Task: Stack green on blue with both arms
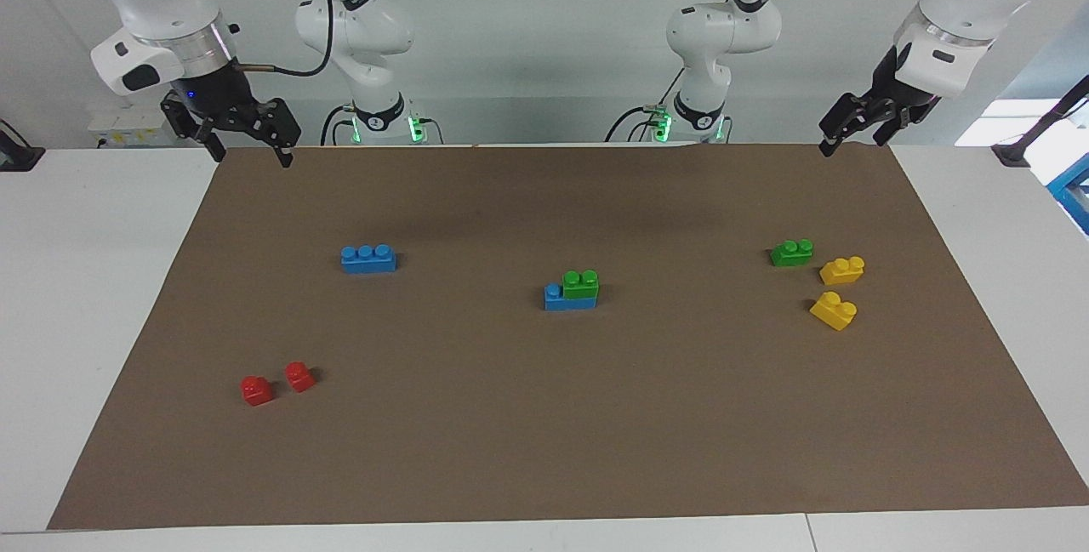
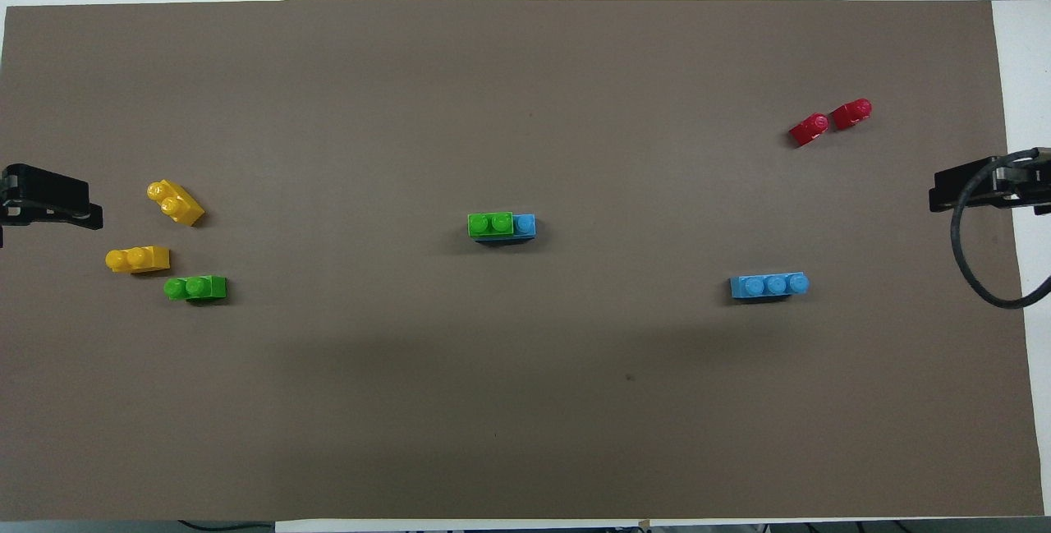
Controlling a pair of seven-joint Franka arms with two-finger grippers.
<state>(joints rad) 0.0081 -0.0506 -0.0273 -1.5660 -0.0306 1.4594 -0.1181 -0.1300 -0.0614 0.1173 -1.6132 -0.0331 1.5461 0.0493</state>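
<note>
A green brick (image 1: 581, 283) sits stacked on a blue brick (image 1: 557, 297) at the middle of the brown mat, covering two of its studs; one blue stud shows. The stack also shows in the overhead view, green (image 2: 490, 224) on blue (image 2: 525, 225). A second green brick (image 1: 791, 253) (image 2: 195, 287) lies toward the left arm's end. A second blue brick (image 1: 367, 258) (image 2: 769, 285) lies toward the right arm's end. My left gripper (image 1: 851, 142) (image 2: 49, 200) and right gripper (image 1: 249, 156) (image 2: 977, 188) hang open and empty, raised over the mat's two ends, both waiting.
Two yellow bricks (image 1: 842, 270) (image 1: 834, 310) lie beside the loose green brick, farther from the robots. Two small red bricks (image 1: 257, 390) (image 1: 299, 376) lie toward the right arm's end, farther from the robots than the loose blue brick. The brown mat (image 1: 544, 450) covers the white table.
</note>
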